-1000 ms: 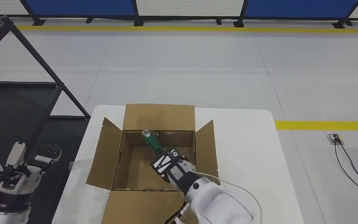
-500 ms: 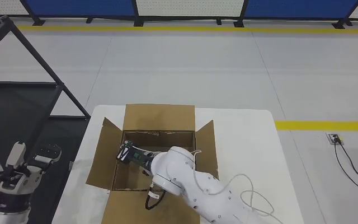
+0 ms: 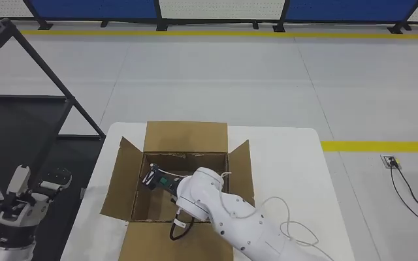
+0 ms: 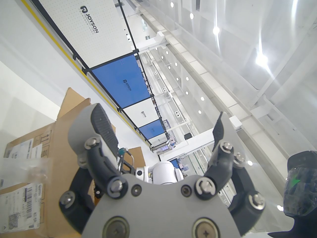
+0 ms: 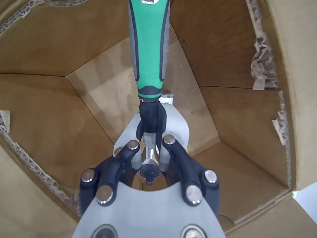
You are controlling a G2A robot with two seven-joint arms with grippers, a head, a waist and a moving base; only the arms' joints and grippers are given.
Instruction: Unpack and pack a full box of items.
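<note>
While the right claw grips a green wrench inside the box, left claw spread open, pointing upward.

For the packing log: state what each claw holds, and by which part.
Right claw grips the green-and-grey-handled metal ratchet by its neck beside the handle; left claw holds nothing.

A white rectangular table stood on a pale grey floor marked with yellow tape lines. Blue and white partition panels lined the far edge. A black metal frame stood beside the table.
</note>
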